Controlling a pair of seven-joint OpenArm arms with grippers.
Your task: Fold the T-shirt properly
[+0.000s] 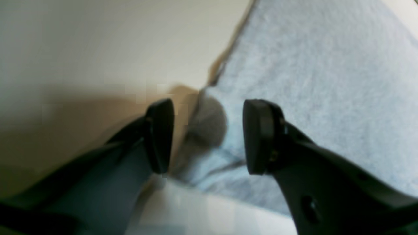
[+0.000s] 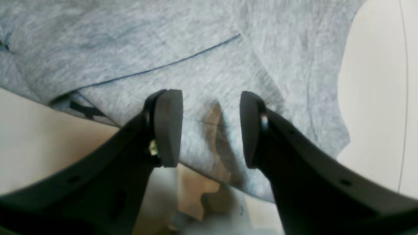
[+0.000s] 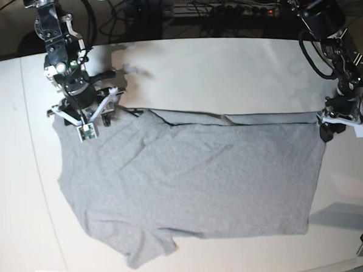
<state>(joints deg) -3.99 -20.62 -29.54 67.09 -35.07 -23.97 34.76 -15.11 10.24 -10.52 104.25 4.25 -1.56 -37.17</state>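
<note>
Between the fingers [image 1: 160,135] of the left gripper [image 1: 209,137], a blurred corner of the T-shirt [image 3: 190,184] is seen, its hem line running up and away from the pads; the pads are spread apart and nothing is pinched between them. Much of this view is smeared, and the dark patch under the gap cannot be made out clearly. Between the fingers [image 2: 168,127] of the right gripper [image 2: 210,129], heather-grey knit is seen, crossed by a thin dark seam beyond the tips. A scrap of black print is partly hidden under a folded edge just beside the left-hand pad. These pads are also held apart, and no cloth is clamped. The shirt is folded over lengthwise on the pale, smooth table [image 3: 227,72], plain side up, soft and lightly wrinkled, one sleeve pointing toward the near edge. Rounded, matte black pads are carried by both grippers.
</note>
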